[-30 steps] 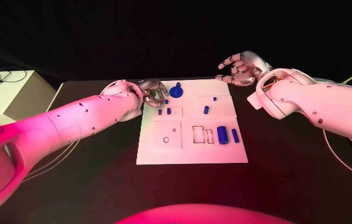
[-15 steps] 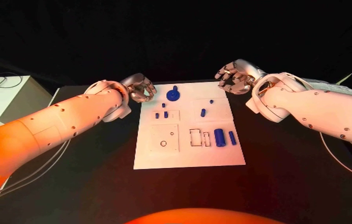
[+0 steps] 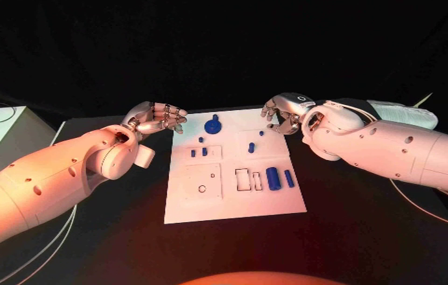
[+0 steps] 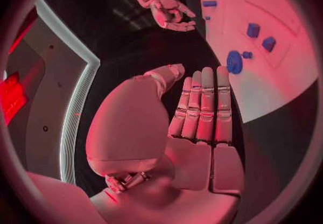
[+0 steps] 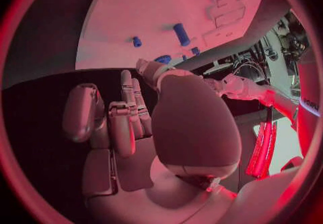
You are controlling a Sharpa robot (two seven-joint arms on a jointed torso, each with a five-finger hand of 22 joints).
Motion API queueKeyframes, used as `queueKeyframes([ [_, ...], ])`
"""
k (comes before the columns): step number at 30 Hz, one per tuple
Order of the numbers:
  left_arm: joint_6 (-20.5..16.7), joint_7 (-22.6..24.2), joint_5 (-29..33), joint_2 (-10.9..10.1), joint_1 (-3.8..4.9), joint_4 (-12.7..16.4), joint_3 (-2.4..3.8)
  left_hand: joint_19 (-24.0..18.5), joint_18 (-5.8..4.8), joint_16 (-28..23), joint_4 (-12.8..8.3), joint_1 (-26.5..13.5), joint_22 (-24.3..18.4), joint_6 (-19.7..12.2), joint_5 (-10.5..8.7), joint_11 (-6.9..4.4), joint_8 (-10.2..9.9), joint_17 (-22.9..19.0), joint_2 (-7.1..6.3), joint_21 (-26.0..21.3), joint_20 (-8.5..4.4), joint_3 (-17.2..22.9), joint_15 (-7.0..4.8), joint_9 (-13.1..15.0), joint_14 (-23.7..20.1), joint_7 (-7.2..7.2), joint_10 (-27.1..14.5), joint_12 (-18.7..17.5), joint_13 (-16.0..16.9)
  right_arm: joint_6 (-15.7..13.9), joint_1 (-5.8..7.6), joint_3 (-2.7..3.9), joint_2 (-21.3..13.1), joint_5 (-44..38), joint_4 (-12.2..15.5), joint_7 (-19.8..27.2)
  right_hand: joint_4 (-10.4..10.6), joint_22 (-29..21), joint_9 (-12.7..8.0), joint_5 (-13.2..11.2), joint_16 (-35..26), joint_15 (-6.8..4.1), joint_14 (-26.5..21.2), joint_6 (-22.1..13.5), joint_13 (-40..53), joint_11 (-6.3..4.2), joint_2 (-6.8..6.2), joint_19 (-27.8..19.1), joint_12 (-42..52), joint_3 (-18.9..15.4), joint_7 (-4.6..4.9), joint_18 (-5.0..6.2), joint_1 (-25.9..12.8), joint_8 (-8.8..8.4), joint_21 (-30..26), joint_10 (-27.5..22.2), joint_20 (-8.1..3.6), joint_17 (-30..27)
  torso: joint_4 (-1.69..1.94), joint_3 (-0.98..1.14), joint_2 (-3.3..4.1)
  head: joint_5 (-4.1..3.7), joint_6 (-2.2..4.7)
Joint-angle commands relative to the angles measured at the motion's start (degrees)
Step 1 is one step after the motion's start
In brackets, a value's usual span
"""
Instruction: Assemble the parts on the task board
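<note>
Left robot hand [image 3: 156, 117]: held just off the far left corner of the task board [image 3: 234, 204], palm facing down and inward, fingers straight, side by side and a little apart, holding nothing. Right robot hand [image 3: 283, 112]: held at the far right corner of the board, fingers loosely curled and apart, nothing between them; whether it touches the board cannot be told. Task board: white plate lying flat in the middle of the black table [image 3: 373, 233], long side running from the near edge toward the far edge, marked with outlined rectangles and a small round hole in its near left part. Parts, all blue, all untouched: a round knob-like piece [image 3: 213, 127] near the far edge of the board, close to the left robot hand; a small piece just beside it; two short pegs [image 3: 199, 152] standing side by side left of centre; one short peg [image 3: 251, 147] right of centre and a tiny piece beyond it; a thick cylinder [image 3: 274, 178] and a slimmer rod [image 3: 289, 179] lying beside each other near the right edge, next to the outlined slots. Assembly judged not yet begun. Risks: the small pegs stand close together, so a broad reach could knock one while taking its neighbour; the lying cylinder and rod may roll if nudged; a loose pinch on such small pieces may let one slip.
</note>
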Motion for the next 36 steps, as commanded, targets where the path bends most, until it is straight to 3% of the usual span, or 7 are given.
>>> queueKeyframes([
  [1,3.5,4.7,9.5,-0.9,-1.08,2.4,0.74,0.2,0.09,-4.9,0.3,0.5,-1.9,-0.4,-0.11,0.07,0.1,-1.1,-0.04,-2.9,0.62,0.3,0.36,-0.2,1.1,0.01,1.1,-2.2,-1.3,3.2,-0.55,-0.03,0.9,-6.8,-0.9,-1.4,-0.5,-0.2,-0.1,-0.4,-0.2,0.43,4.7,0.0,-0.5,0.01,0.13,-0.1,-0.6,-0.2,0.09,0.61,-0.6,-0.29,-0.3,-0.4,0.19,10.4,0.12,-0.08,0.0,-0.37,0.12],
  [5,3.9,5.3,10.4,-2.0,-2.77,4.6,2.08,0.8,0.08,-11.7,0.3,0.9,-4.7,0.0,-0.11,0.3,0.1,-1.5,0.04,-7.2,1.26,0.5,0.78,-0.4,3.0,0.21,2.8,-5.6,-3.1,4.4,-1.32,-0.05,2.3,-7.7,-2.0,-1.6,-0.8,-0.4,-0.1,-0.3,-0.4,0.51,4.7,0.3,-1.0,0.11,0.25,-0.1,-1.1,-0.4,0.18,0.63,-0.8,-0.35,-0.6,-0.4,0.24,10.1,0.15,-0.08,0.03,-0.71,0.12],
  [9,3.8,5.7,10.7,-2.6,-4.77,6.1,4.36,1.0,0.07,-13.8,0.2,1.1,-5.6,0.3,-0.08,0.26,0.1,-1.5,0.12,-8.6,1.47,0.5,0.83,-0.5,3.6,0.22,3.7,-6.4,-3.6,5.6,-1.81,-0.07,3.1,-8.3,-2.6,-2.0,-0.9,-0.4,0.0,-0.2,-0.5,0.57,4.6,0.8,-1.4,0.15,0.37,-0.1,-1.3,-0.5,0.22,0.64,-0.9,-0.3,-0.6,-0.2,0.29,9.9,0.12,-0.09,0.02,-0.88,0.12],
  [14,3.6,6.1,10.8,-2.9,-5.9,6.8,5.92,0.7,0.04,-16.6,0.3,1.0,-7.3,0.3,-0.05,0.29,0.0,-1.4,0.04,-11.3,2.01,0.7,0.99,-0.7,4.4,0.22,4.4,-7.5,-4.1,6.7,-2.15,-0.1,3.6,-9.9,-3.0,-3.5,-1.1,-0.5,0.0,-0.1,-0.7,0.58,4.6,1.4,-1.9,0.16,0.49,0.0,-1.7,-0.5,0.19,0.65,-1.1,-0.21,-0.7,0.0,0.33,9.7,-0.03,-0.16,0.06,-1.01,0.1],
  [17,3.5,6.3,10.9,-3.2,-6.25,7.2,6.35,0.5,0.11,-18.7,0.5,0.9,-9.1,0.4,-0.04,0.36,0.0,-1.3,-0.07,-14.1,2.67,1.0,1.11,-0.7,5.0,0.25,4.8,-8.4,-4.5,6.3,-2.29,-0.14,3.8,-11.8,-3.4,-5.0,-1.1,-0.5,0.0,0.3,-0.7,0.62,4.6,1.8,-2.4,0.25,0.64,0.0,-2.1,-0.4,0.29,0.64,-1.3,-0.26,-0.8,0.0,0.36,9.6,-0.08,-0.11,0.06,-1.23,0.12],
  [22,3.2,6.4,10.9,-3.4,-6.51,7.6,6.65,0.8,0.19,-19.4,0.5,0.9,-9.7,0.4,-0.05,0.37,0.0,-1.2,-0.11,-14.9,2.81,1.1,1.14,-0.8,5.2,0.25,5.0,-8.7,-4.6,5.6,-2.44,-0.2,4.1,-13.5,-3.7,-6.5,-1.2,-0.6,-0.1,0.9,-0.8,0.67,4.5,2.0,-2.8,0.33,0.65,0.1,-2.5,-0.4,0.37,0.65,-1.5,-0.42,-0.9,-0.1,0.4,9.5,0.09,-0.12,0.12,-1.54,0.07],
  [36,2.2,6.4,11.0,-3.7,-6.71,8.2,6.83,1.4,0.25,-20.3,0.5,1.0,-10.3,0.5,-0.03,0.51,0.0,-1.1,-0.07,-15.7,2.87,1.2,1.27,-0.8,5.3,0.41,4.9,-9.1,-4.8,6.0,-2.89,-0.29,4.8,-11.8,-3.5,-6.0,-1.7,-0.4,0.3,1.2,-0.9,0.17,4.6,4.7,-4.3,-0.26,2.21,0.5,-2.7,2.5,-0.24,0.63,-2.0,-0.05,-0.7,3.2,0.01,9.3,-0.05,-0.09,0.08,-1.17,-0.26],
])
